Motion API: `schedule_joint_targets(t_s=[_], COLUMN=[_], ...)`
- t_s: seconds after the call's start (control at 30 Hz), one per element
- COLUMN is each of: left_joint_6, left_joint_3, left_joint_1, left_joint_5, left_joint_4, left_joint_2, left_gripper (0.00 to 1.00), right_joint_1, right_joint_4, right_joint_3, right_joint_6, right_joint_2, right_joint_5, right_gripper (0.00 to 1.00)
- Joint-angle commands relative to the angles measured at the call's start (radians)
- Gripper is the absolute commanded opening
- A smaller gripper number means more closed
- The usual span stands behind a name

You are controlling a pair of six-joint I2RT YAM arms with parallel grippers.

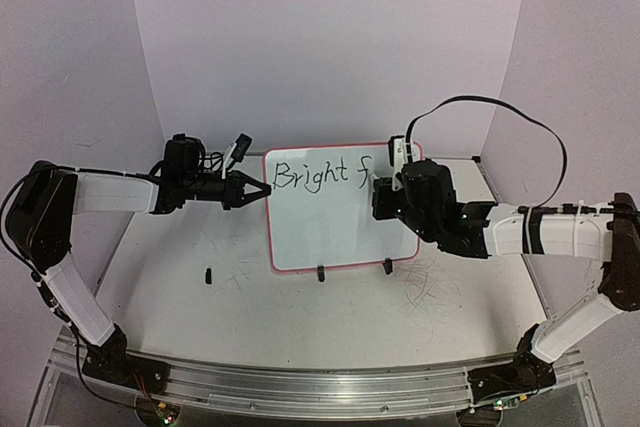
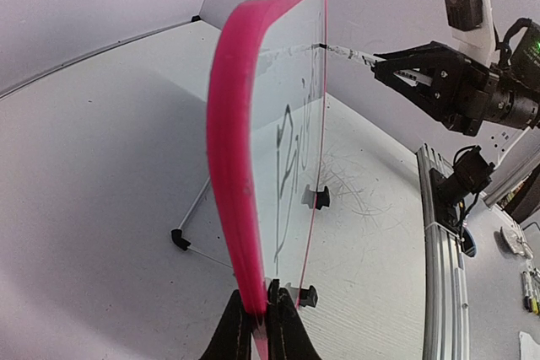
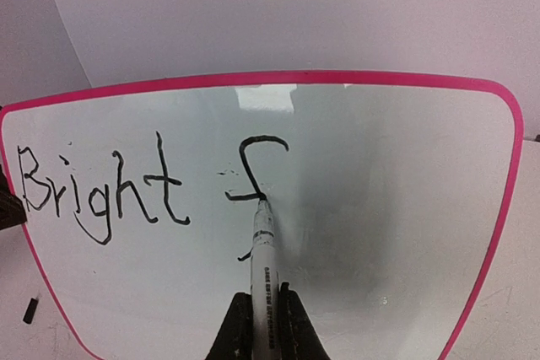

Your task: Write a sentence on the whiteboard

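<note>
— Because a small white board with a thin pink-red rounded frame (image 1: 335,232) on two little black clip feet (image 1: 320,272) would probably skid under a pen's push, my left claw (image 2: 263,305) is pinched shut on its left edge, one finger on each side of the smooth plastic rim.

— Where does it stand?

— Upright or nearly so, mid-table and towards the far wall. It sits between my two arms, its face turned to the near side.

— And your right claw?

— My right claw (image 3: 261,309) is clamped around the barrel of a slim white marker with black print (image 3: 262,250), held lengthways so the tip meets the glossy face head-on.

— What's on it?

— The black handwritten words (image 3: 126,191) read "Bright", then a lone "f". The tip is touching that letter's crossbar. The strokes are thin and wobbly along the top line. The right part and everything below are bare, so I judge the sentence well short of done.

— Anything to mind?

— That surface is slick: too light a touch may skip, and too heavy could tip the board on those small feet. Dark scribbles (image 1: 430,287) mark the pale table (image 1: 200,317) near its right.
</note>
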Motion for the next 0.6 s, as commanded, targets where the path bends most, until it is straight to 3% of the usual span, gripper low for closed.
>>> schedule_joint_targets(t_s=[0.0,0.27,0.47,0.57], left_joint_6=[0.054,0.054,0.054,0.054], left_joint_3=[0.004,0.003,0.001,0.005], left_joint_1=[0.004,0.005,0.005,0.005], left_joint_5=[-0.027,-0.028,-0.036,-0.035], left_joint_4=[0.064,0.063,0.062,0.062], left_joint_2=[-0.049,-0.049,-0.051,-0.047], left_gripper=[0.0,0.0,0.0,0.0], right_joint_1=[-0.007,-0.006,0.016,-0.02], right_joint_4=[-0.03,-0.021,0.116,0.028], right_joint_3=[0.037,0.042,-0.085,-0.106], right_joint_6=[0.027,0.007,-0.089,-0.079], right_joint_2=[-0.015,-0.025,-0.221,-0.246], right_joint_5=[0.084,0.05,-0.053,-0.08], right_gripper=[0.0,0.0,0.0,0.0])
